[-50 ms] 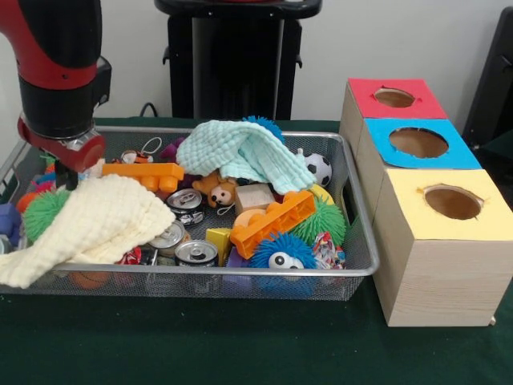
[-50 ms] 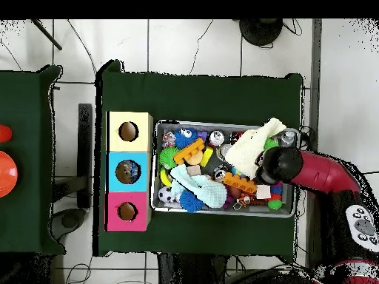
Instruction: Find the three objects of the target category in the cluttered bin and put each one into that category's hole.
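A wire mesh bin (image 1: 365,261) holds mixed clutter. Three drink cans (image 1: 196,253) (image 1: 186,200) (image 1: 168,237) lie near its front middle. Two orange toy blocks (image 1: 272,223) (image 1: 144,172), a small teddy bear (image 1: 216,191), a wooden block (image 1: 255,196) and a soccer ball (image 1: 318,167) lie among spiky balls (image 1: 280,253). A cream cloth (image 1: 96,224) covers the bin's left part and a mint cloth (image 1: 240,152) drapes over the back middle. My gripper (image 1: 70,172) hangs low at the bin's left end, right behind the cream cloth, which hides its tip. In the overhead view the arm (image 2: 277,164) covers it.
Three wooden boxes with round holes stand to the right of the bin: red top (image 1: 393,98) farthest, blue top (image 1: 417,143) in the middle, yellow top (image 1: 453,202) nearest. In the overhead view they line the bin's left side (image 2: 127,171). Green cloth (image 1: 240,345) covers the table.
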Controlling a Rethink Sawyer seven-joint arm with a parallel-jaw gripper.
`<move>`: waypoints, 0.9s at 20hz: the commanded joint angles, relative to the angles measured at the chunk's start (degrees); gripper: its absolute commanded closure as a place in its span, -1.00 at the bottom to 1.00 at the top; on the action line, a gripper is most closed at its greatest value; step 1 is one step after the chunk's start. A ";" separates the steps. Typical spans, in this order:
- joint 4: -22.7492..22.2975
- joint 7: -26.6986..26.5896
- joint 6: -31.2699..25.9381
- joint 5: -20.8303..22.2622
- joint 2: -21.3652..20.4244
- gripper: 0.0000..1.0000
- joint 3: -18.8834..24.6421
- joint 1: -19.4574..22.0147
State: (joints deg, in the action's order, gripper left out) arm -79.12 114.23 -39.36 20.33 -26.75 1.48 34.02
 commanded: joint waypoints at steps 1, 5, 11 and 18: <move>-1.26 -8.69 -5.56 -1.64 -4.44 1.00 8.02 1.15; -0.41 -8.38 -6.59 -1.45 -4.82 1.00 8.90 1.14; 0.79 -7.47 -8.22 -0.95 -5.10 1.00 9.02 0.45; -0.37 -7.09 -13.01 -2.26 -8.82 1.00 9.03 -0.71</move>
State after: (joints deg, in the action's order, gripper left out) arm -79.15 114.24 -43.47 20.10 -33.16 4.81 34.03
